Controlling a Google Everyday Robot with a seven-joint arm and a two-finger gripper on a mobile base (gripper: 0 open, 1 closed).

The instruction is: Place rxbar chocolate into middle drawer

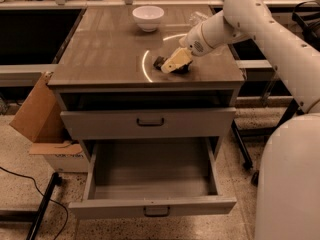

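Observation:
The rxbar chocolate [159, 62] is a small dark bar lying on the cabinet's top, right of the middle; most of it is hidden under my gripper. My gripper [173, 64] hangs from the white arm that comes in from the right, and it is down on the bar at the tabletop. The middle drawer [152, 206] is pulled out wide below, with a low front panel and a small dark handle. Its shallow box has nothing in it.
A white bowl [148, 17] stands at the back of the top. A clear plastic bottle [197, 18] lies behind the arm. A closed taller drawer front [150, 122] sits above the open drawer. A cardboard box [35, 109] leans at the left. The robot's white body [290, 184] fills the right.

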